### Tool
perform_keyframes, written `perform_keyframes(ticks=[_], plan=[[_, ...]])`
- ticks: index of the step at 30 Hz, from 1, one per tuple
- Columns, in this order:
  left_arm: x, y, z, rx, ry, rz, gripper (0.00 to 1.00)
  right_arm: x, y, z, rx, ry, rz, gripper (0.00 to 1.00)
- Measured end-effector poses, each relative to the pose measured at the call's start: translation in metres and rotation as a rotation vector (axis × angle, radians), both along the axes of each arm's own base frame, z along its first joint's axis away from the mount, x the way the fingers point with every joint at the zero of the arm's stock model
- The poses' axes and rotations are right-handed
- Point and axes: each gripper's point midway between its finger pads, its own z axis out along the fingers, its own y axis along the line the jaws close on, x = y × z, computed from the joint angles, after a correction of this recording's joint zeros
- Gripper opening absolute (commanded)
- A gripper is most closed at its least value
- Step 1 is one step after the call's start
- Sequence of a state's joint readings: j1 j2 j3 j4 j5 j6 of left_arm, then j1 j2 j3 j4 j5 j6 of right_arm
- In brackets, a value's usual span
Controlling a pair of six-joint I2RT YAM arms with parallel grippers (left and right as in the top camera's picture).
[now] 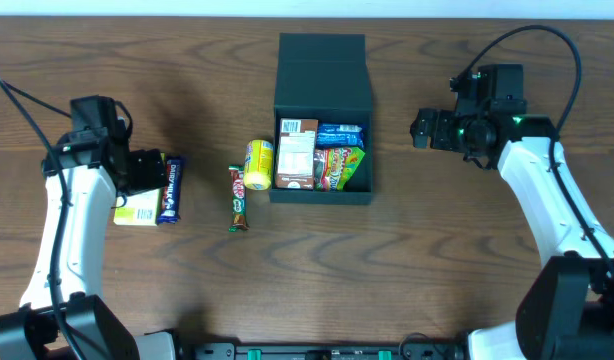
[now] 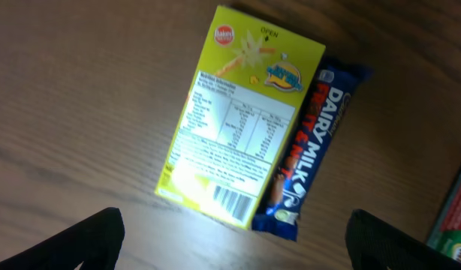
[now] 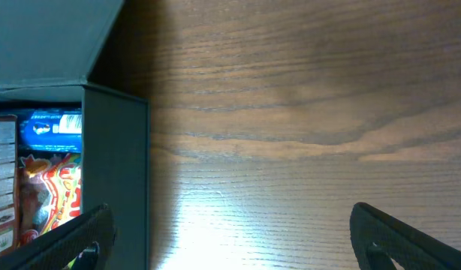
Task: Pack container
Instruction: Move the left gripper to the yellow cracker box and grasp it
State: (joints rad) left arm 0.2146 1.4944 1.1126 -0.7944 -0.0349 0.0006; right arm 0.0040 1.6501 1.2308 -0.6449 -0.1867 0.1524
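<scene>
We see the dark teal container [image 1: 321, 196] at upper centre of the wooden table [image 1: 427, 270], its flap lid lying open toward the top edge. Inside are a brown-and-white packet [image 1: 295, 152] on the left, a blue packet [image 1: 340, 132] and a colourful candy bag [image 1: 341, 166]. Just beside its left wall lies a yellow tube [image 1: 259, 164], then a red-and-green bar [image 1: 238, 198]. At left, the left gripper [image 1: 147, 173] hangs over a yellow box [image 1: 137, 211] and a blue chocolate bar [image 1: 171, 190]. The right gripper [image 1: 424, 128] sits right of the container, apart from it.

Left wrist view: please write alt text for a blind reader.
A yellow snack box lies on a wooden table, with a blue Dairy Milk bar against its long edge. The open left gripper shows dark fingertips at the bottom corners.
</scene>
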Motion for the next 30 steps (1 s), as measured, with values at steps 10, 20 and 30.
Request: perform_keyframes(ticks=[10, 20, 30], plan=[[0.013, 0.006, -0.017, 0.014, -0.062, -0.072, 0.95, 0.0, 0.0, 0.0, 0.0, 0.001, 0.0, 0.99], [0.012, -0.002, -0.047, 0.009, -0.088, -0.156, 0.95, 0.0, 0.0, 0.0, 0.0, 0.001, 0.0, 0.99], [0.018, -0.002, -0.055, 0.063, -0.121, -0.274, 0.95, 0.0, 0.0, 0.0, 0.0, 0.0, 0.0, 0.99]])
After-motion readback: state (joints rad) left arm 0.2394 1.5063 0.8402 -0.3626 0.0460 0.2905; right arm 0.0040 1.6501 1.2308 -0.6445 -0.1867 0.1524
